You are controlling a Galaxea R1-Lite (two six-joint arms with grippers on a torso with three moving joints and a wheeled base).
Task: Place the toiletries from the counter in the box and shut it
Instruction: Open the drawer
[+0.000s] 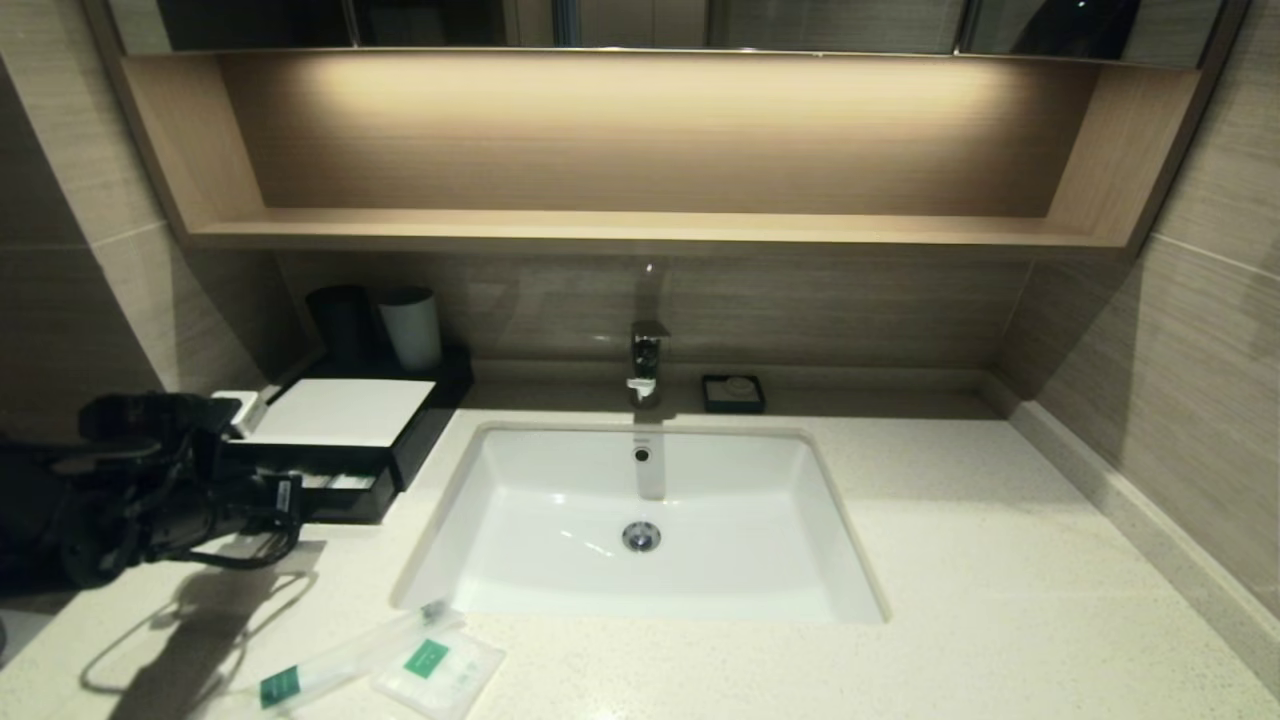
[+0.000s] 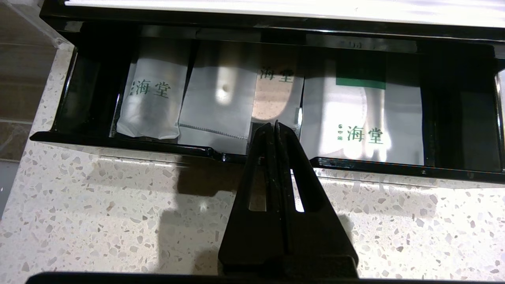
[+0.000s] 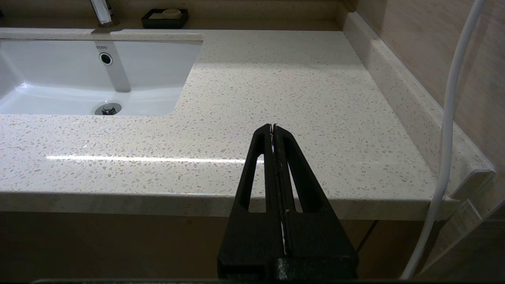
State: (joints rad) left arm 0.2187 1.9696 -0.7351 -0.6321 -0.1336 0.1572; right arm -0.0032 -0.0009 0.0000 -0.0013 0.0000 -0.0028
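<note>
Black box (image 2: 252, 35) drawer (image 2: 158, 144) holds white sachets (image 2: 152, 98), open.

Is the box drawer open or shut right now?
Open: the box's drawer is pulled out, packets visible inside, with the shut left pincer at its front lip.

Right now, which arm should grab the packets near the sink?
Probably left. The left gripper, fingers shut, sits at the open box, on the packets' side. The right gripper is held up at the counter's front edge, right of the sink.
</note>
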